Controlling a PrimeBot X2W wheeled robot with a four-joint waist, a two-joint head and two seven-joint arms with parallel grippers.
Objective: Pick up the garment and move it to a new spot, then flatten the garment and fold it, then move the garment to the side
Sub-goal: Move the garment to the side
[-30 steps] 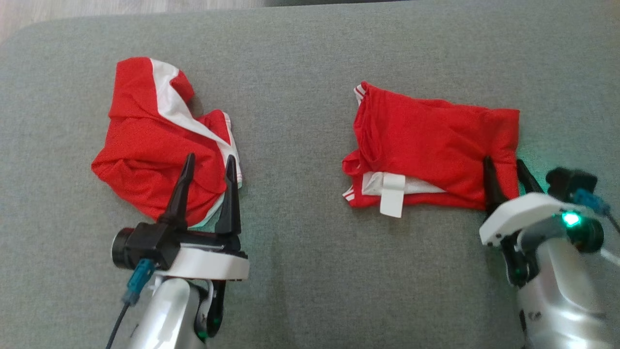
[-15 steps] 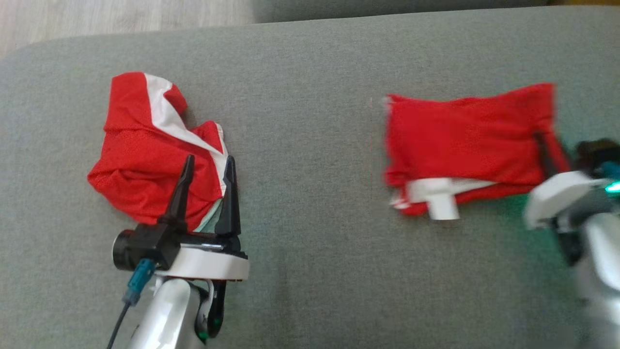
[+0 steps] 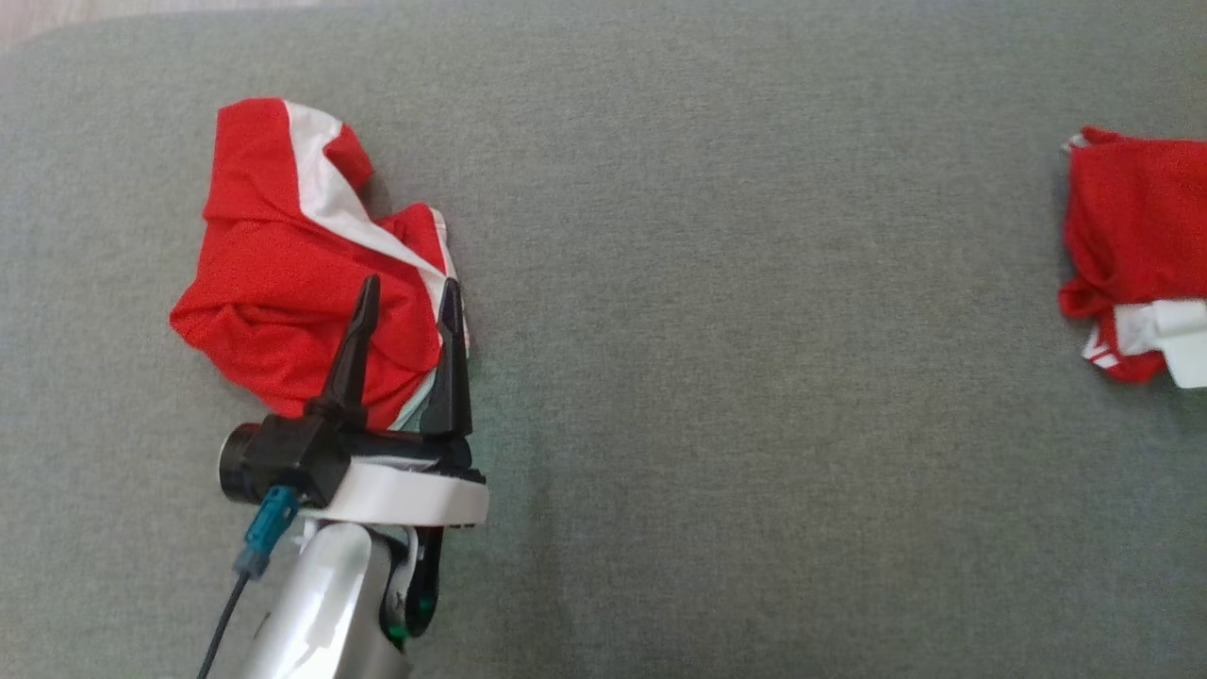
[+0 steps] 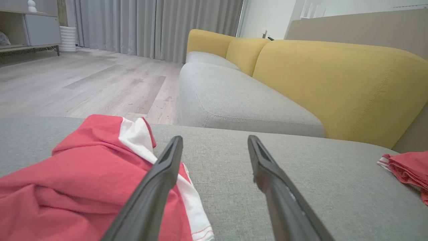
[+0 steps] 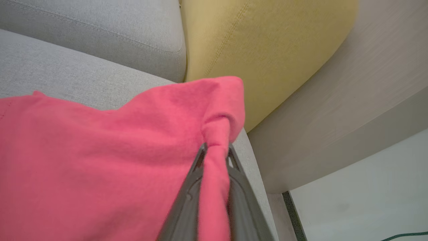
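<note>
Right gripper (image 5: 215, 150): 2 fingers clamped on a pinched corner of the folded red garment (image 5: 100, 150) | garment: on the grey sofa cushion (image 3: 735, 377), at the head view's right edge | left gripper (image 3: 410, 283): fingers spread, holding nothing, at the near edge of a crumpled red-and-white garment (image 3: 273, 283) | beyond: yellow backrest (image 5: 260, 43)

No writing can be read

The white rectangular cloth tab (image 3: 1190, 351) on the folded red fabric garment (image 3: 1136, 217), far to the right of the left gripper (image 3: 410, 281), looks plain and too blurred to tell any print; the crumpled red-and-white cloth (image 3: 283, 283) under its fingers carries no legible mark
</note>
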